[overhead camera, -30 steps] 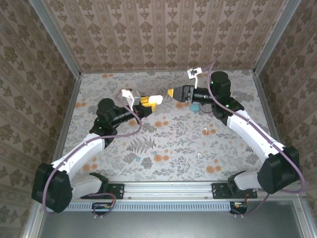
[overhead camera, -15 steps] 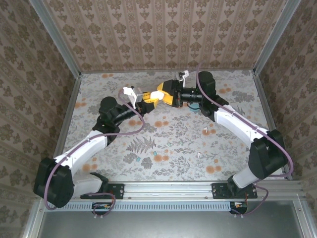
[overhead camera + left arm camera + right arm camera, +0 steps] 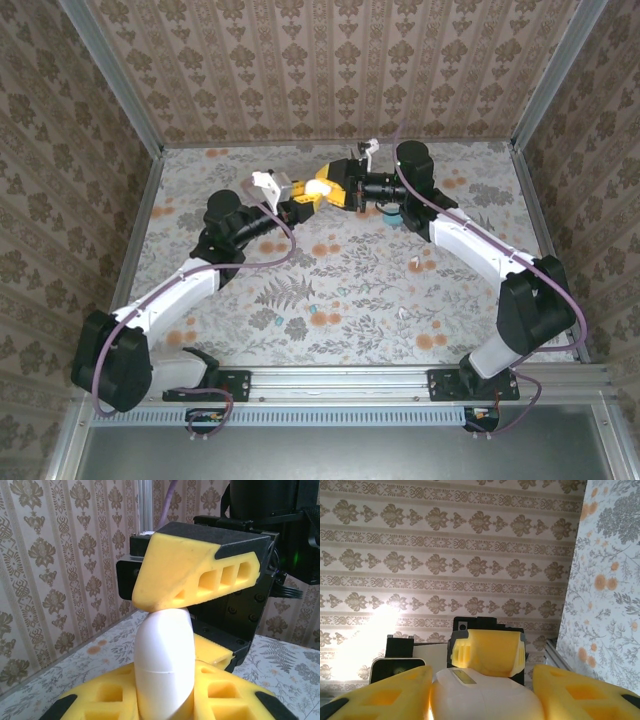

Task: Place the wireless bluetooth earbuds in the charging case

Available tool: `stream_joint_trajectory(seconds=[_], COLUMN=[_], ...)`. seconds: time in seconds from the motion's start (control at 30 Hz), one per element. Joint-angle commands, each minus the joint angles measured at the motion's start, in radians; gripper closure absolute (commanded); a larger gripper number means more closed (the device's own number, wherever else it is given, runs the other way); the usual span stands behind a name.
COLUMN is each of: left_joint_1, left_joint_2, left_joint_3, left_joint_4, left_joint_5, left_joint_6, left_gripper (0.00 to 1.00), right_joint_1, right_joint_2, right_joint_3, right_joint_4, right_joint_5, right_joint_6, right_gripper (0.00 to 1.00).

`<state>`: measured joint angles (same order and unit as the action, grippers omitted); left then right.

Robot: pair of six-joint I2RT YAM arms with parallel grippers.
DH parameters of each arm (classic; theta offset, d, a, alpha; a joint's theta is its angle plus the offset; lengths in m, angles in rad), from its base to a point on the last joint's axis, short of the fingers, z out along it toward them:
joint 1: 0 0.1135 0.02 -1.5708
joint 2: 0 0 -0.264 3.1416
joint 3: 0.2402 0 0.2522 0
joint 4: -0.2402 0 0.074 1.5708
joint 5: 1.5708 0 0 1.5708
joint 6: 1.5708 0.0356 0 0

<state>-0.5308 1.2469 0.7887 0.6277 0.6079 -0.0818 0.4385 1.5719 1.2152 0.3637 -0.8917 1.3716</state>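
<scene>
Left claw: clamped narrow on the charging case, a white pebble standing upright between its two yellow fingers, with the lid seam just above the finger tops. Right claw: comes in head-on from the opposite side, with its jaws either side of the same case. One yellow finger sits on the case's rounded top and touches it; the other is beside and behind the case lower down. Can't tell whether the right claw is actually squeezing or just bracketing. In the right wrist view the case takes up the gap between its fingers, with the left claw's finger directly behind. Overhead, both claws meet tip to tip in the air over the far half of the worktop, close to the patterned back wall. Earbuds are loose on the floral worktop, well apart from the claws on the arm-base side. White ones lie below the right forearm, teal bits nearer the middle. No bud is in the case or in either claw.
</scene>
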Motion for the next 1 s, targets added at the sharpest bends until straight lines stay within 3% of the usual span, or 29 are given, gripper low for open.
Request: stream_joint_trajectory(seconds=[0.0, 0.17, 0.57, 0.77, 0.97], left_joint_1=[-0.008, -0.009, -0.011, -0.012, -0.011], left_joint_2=[0.013, 0.016, 0.035, 0.042, 0.03], left_joint_3=[0.045, 0.051, 0.063, 0.067, 0.052], left_joint_4=[0.003, -0.012, -0.013, -0.011, -0.019], left_joint_5=[-0.003, -0.004, -0.007, -0.009, -0.027], left_joint_6=[0.031, 0.03, 0.017, 0.012, 0.022], left_gripper=[0.77, 0.75, 0.7, 0.72, 0.81], right_joint_1=[0.016, 0.017, 0.018, 0.017, -0.012], right_joint_2=[-0.031, -0.042, -0.036, -0.028, -0.061], right_joint_3=[0.028, 0.033, 0.031, 0.026, 0.03], right_joint_4=[-0.123, -0.2, -0.191, -0.178, -0.224], right_joint_5=[-0.008, 0.021, 0.025, 0.02, 0.057], right_joint_6=[-0.087, -0.153, -0.159, -0.15, -0.23], right_gripper=[0.49, 0.5, 0.49, 0.47, 0.36])
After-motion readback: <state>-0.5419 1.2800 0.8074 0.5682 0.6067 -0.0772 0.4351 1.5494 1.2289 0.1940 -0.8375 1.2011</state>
